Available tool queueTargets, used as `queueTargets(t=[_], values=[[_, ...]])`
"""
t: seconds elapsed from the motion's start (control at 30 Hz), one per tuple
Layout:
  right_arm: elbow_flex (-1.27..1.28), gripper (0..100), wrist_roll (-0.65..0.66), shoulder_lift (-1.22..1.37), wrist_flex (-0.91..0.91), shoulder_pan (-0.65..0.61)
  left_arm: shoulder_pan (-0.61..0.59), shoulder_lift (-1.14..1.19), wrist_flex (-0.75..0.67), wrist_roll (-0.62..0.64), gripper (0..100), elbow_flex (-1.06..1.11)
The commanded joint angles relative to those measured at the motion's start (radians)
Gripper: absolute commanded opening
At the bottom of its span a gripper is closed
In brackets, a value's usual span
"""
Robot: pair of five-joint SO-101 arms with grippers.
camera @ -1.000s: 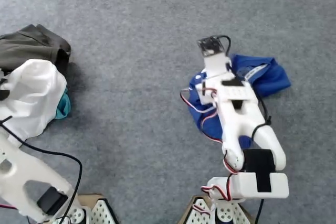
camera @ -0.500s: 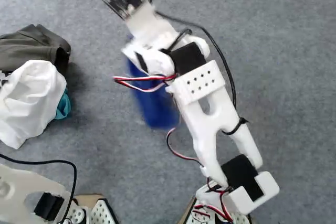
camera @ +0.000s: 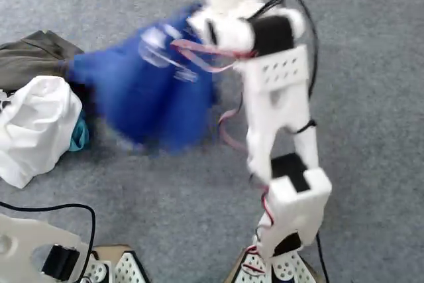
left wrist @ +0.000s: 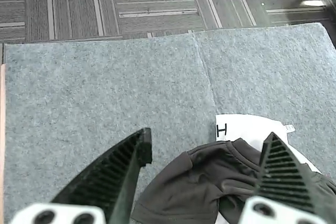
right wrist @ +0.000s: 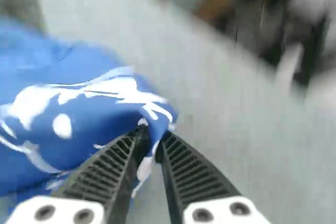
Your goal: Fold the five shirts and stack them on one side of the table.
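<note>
Hanging shirt (camera: 142, 101) over the table (camera: 371, 64), just right of shirt pile (camera: 36, 120)

Right arm (camera: 278, 97) stretched far forward, left arm (camera: 26, 250) tucked high.
The right gripper (right wrist: 149, 139) is pinched tight on a blue shirt (right wrist: 63, 124); the left gripper (left wrist: 209, 141) gapes, jaws spread well apart.

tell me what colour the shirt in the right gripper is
Blue with white markings; the shirt shows best in the right wrist view.
</note>
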Motion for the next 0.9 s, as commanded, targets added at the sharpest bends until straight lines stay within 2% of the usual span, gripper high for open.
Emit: queueTargets(t=[0.0, 0.23, 0.47, 0.57, 0.67, 0.77, 0.87], values=[[0.044, 1.6, 0.028, 0.081, 0.109, 0.158, 0.025, -0.049, 0.003, -0.008, 34, -0.038], [0.278, 1.5, 0.279, 0.232, 0.11, 0.393, 0.191, -0.049, 0.003, -0.123, 28, -0.036], [0.493, 1.5, 0.422, 0.174, 0.11, 0.583, 0.449, -0.08, 0.006, -0.124, 28, 0.07], [0.564, 1.5, 0.482, 0.117, 0.11, 0.675, 0.59, -0.163, 0.006, -0.091, 28, 0.272], [0.621, 1.5, 0.551, 0.067, 0.11, 0.769, 0.76, -0.296, 0.005, -0.064, 28, 0.587], [0.659, 1.5, 0.618, 0.044, 0.109, 0.842, 1.004, -0.445, -0.003, -0.055, 28, 0.931], [0.684, 1.5, 0.692, 0.039, 0.112, 0.891, 1.251, -0.571, -0.132, -0.054, 28, 1.28]])
